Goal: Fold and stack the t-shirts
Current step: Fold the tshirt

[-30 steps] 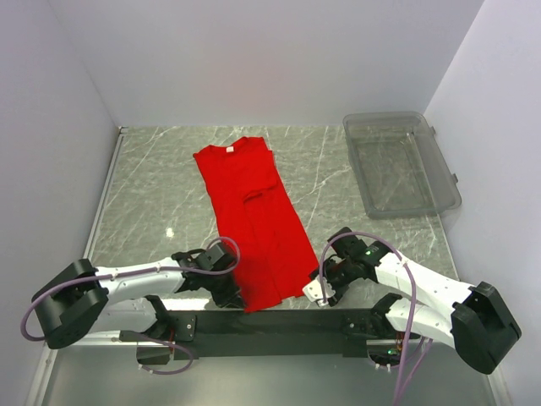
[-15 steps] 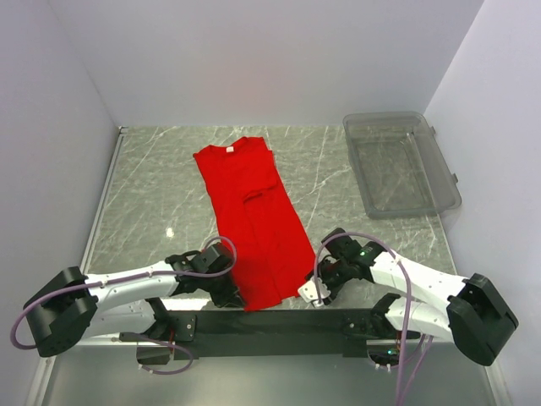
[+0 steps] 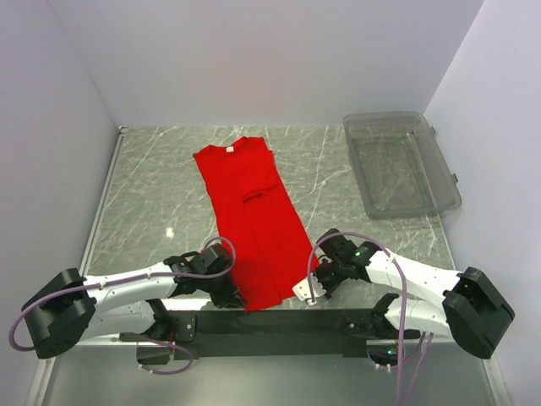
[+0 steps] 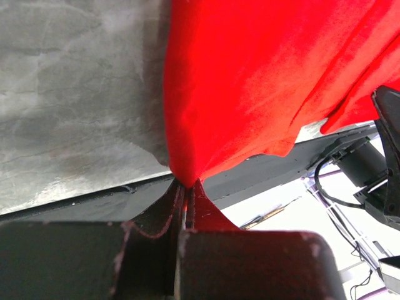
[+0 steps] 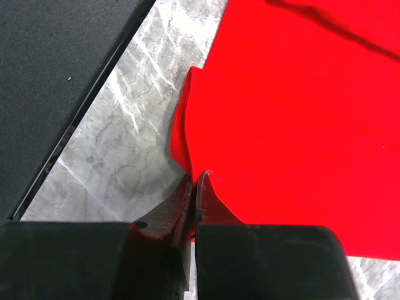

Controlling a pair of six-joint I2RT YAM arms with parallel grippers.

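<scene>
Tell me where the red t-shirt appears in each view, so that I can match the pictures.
Top external: the red t-shirt lies in the middle of the grey marble table, collar at the far end.
Left wrist: upper right, a hem corner pinched in the left gripper.
Right wrist: upper right, its edge in the right gripper.
Shared landmark: the grey marble table left of the cloth.

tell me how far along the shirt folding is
Done: the red t-shirt lies on the table folded lengthwise into a narrow strip, sleeves tucked in. In hand: the left jaws and right jaws are each shut on a near hem corner. Left: the crosswise folds and the stacking; the clear bin stands apart at far right.
</scene>
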